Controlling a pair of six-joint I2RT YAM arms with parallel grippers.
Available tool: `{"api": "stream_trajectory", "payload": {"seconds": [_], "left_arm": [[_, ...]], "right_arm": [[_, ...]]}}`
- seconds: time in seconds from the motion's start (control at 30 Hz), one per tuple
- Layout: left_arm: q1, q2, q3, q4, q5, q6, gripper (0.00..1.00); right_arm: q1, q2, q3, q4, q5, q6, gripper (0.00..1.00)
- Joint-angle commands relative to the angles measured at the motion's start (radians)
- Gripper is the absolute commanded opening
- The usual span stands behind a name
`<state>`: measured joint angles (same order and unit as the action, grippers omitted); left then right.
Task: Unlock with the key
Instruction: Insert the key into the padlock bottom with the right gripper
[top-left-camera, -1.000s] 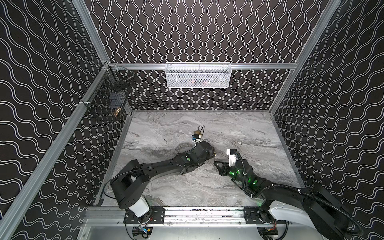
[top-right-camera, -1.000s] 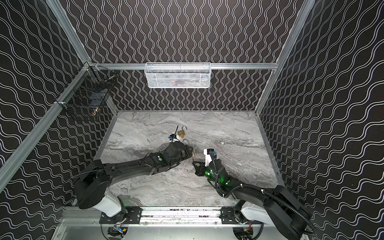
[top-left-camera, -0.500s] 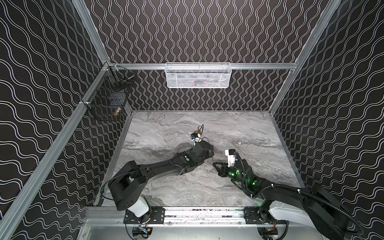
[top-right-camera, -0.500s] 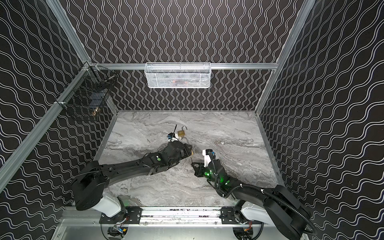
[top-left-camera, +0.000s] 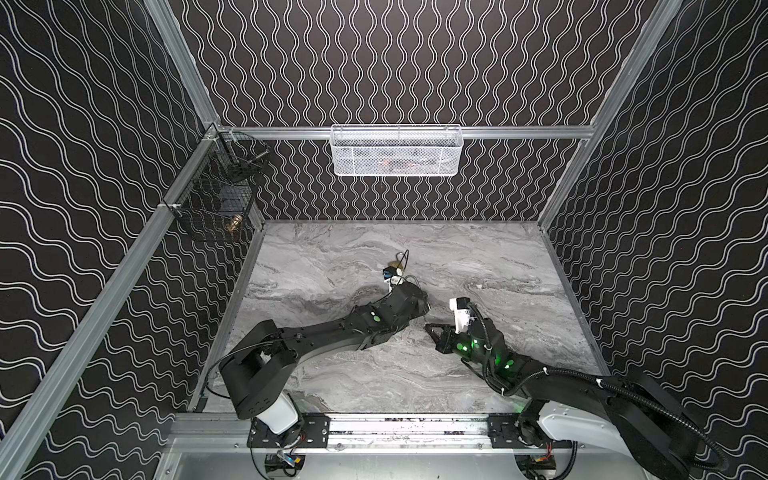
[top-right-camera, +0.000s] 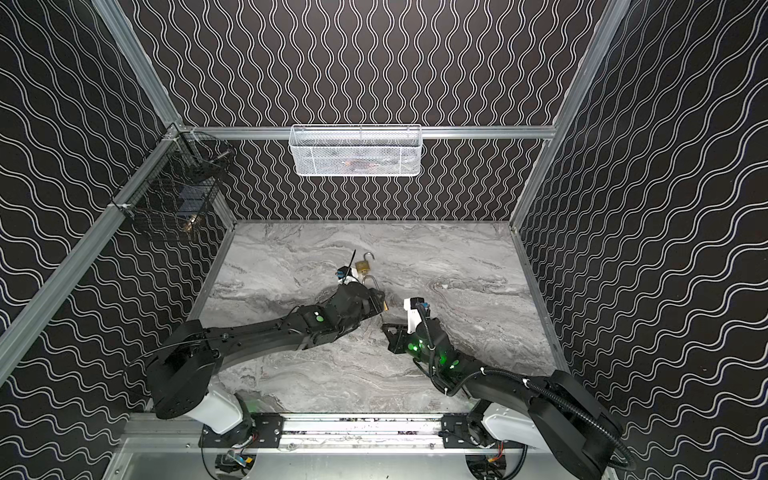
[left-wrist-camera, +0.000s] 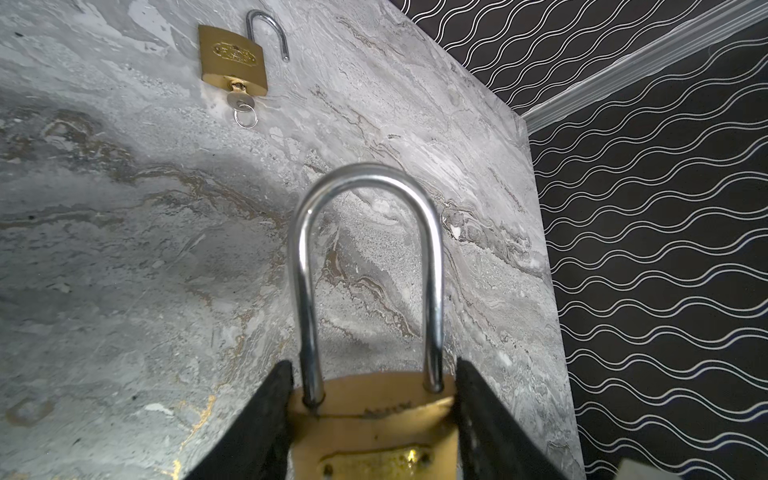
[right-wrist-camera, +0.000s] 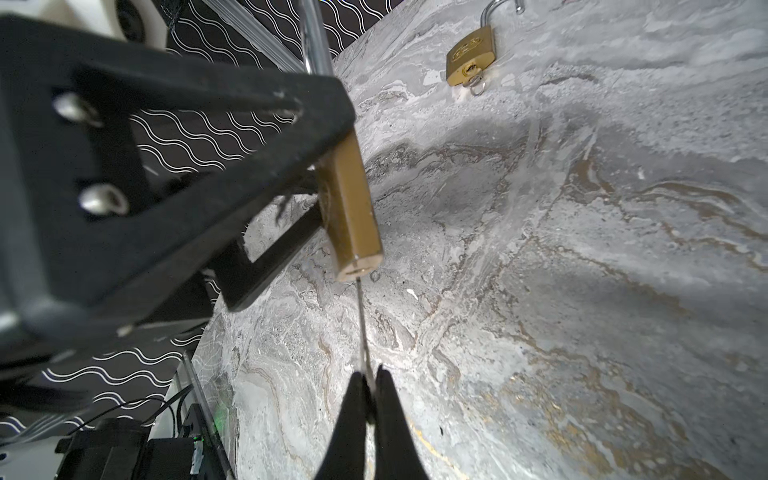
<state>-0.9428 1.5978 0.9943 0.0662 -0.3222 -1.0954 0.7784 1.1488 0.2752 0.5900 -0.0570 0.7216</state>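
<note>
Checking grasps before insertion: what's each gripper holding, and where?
The closed padlock is in the left gripper, clamped by the sides of its body; the right gripper pinches the key at its head end, blade toward the keyhole.

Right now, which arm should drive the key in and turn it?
Right. The right end effector is shut on the key, whose tip meets the underside of the brass padlock. The left end effector is clamped across that padlock's body, so it is probably best left holding it steady.
</note>
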Motion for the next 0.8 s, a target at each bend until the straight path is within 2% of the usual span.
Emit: {"api": "stream_trajectory", "payload": {"seconds": [0.0, 0.77], "left_arm": [[-0.002, 0.004, 0.010, 0.064, 0.005, 0.005, 0.43], [-0.014, 0.010, -0.018, 0.098, 0.014, 0.004, 0.42]], "right_arm": [[0.001, -0.001, 0.011, 0.011, 0.019, -0.003, 0.00], [0.001, 0.000, 0.055, -0.025, 0.078, -0.025, 0.00]]}}
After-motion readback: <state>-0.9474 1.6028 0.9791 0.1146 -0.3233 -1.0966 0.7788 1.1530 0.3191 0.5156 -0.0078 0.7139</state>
